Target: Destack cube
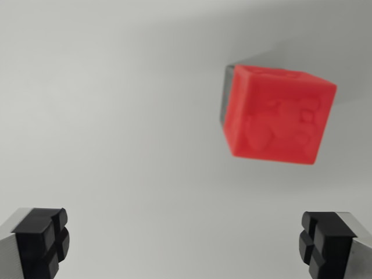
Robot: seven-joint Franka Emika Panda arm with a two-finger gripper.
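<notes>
The red cube (278, 116) lies ahead of the pincer (185, 244) and off toward the wrist view's right, well apart from both fingertips (42, 239), which stand wide open at the lower corners of the frame with nothing between them. It looks like a small moulded or printed plastic block: probably light, rigid, and not fragile, with flat faces that should give the pads an even seat. The face turned toward the camera carries raised relief, too blurred to make out, so the plainer side faces seem the better place to take hold, pinching across two opposite sides near the middle of their height. A thin dark grey edge (225, 93) shows just behind the cube on its far side, toward the wrist view's left; it may be the block it is stacked on or against, though this cannot be told for certain. If so, a grip set too low could catch both, and smooth plastic may slip under a skewed squeeze. Otherwise the pale surface (104, 116) around is bare, and nothing stands between pincer and cube.
</notes>
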